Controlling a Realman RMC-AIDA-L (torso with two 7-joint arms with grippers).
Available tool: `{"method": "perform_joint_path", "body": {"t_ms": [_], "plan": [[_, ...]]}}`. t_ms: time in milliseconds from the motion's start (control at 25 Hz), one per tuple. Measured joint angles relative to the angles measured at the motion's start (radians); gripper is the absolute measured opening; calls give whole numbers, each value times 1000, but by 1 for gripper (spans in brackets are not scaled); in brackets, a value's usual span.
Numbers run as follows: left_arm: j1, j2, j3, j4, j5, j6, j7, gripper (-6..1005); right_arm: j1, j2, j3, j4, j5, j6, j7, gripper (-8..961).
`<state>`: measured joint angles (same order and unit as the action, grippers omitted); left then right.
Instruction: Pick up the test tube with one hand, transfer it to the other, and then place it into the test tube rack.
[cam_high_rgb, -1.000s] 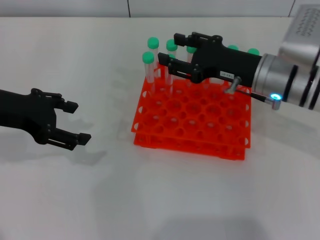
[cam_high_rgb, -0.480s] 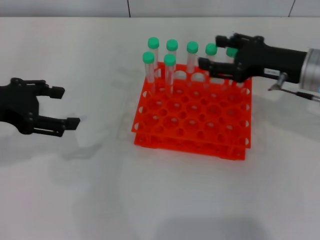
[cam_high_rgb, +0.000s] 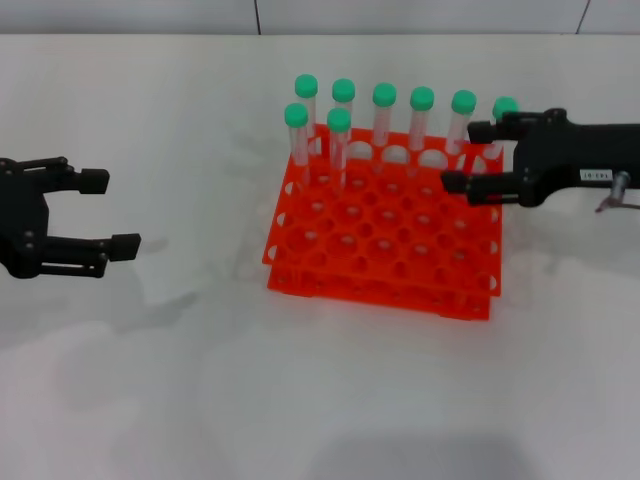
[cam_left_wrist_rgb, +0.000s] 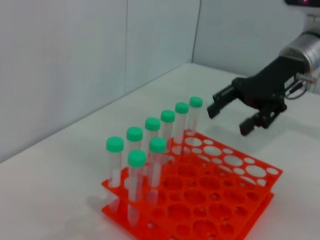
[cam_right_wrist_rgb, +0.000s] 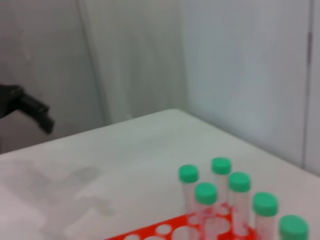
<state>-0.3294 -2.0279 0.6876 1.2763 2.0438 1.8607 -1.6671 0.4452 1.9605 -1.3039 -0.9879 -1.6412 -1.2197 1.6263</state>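
Observation:
The orange-red test tube rack (cam_high_rgb: 384, 288) stands mid-table. All eight green-capped test tubes stand upright in it: six along the back row and two in front at its left end, one of them (cam_high_rgb: 339, 122) beside another (cam_high_rgb: 296, 117). My right gripper (cam_high_rgb: 467, 156), with a white label, is open and empty at the rack's right back corner, next to the last tube (cam_high_rgb: 505, 108). My left gripper (cam_high_rgb: 110, 212) is open and empty far to the left, above the table. The left wrist view shows the rack (cam_left_wrist_rgb: 274, 172), the tubes (cam_left_wrist_rgb: 158, 146) and the right gripper (cam_left_wrist_rgb: 229, 121).
The white table runs all around the rack. A pale wall stands behind it. The right wrist view shows several tube caps (cam_right_wrist_rgb: 205, 192), a strip of the rack (cam_right_wrist_rgb: 165, 231) and the left gripper's fingertip (cam_right_wrist_rgb: 35, 111) far off.
My right gripper has drawn back to the right, from over the tubes at the rack's left end to its right corner. My left gripper has moved further left. All tubes stay in the rack.

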Motion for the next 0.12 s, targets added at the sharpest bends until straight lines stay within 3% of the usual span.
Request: {"method": "perform_joint_path", "body": {"t_ms": [120], "plan": [[13, 1, -1, 1, -21, 15, 3, 887, -1, 0, 7, -7, -13, -47, -5, 784]]}}
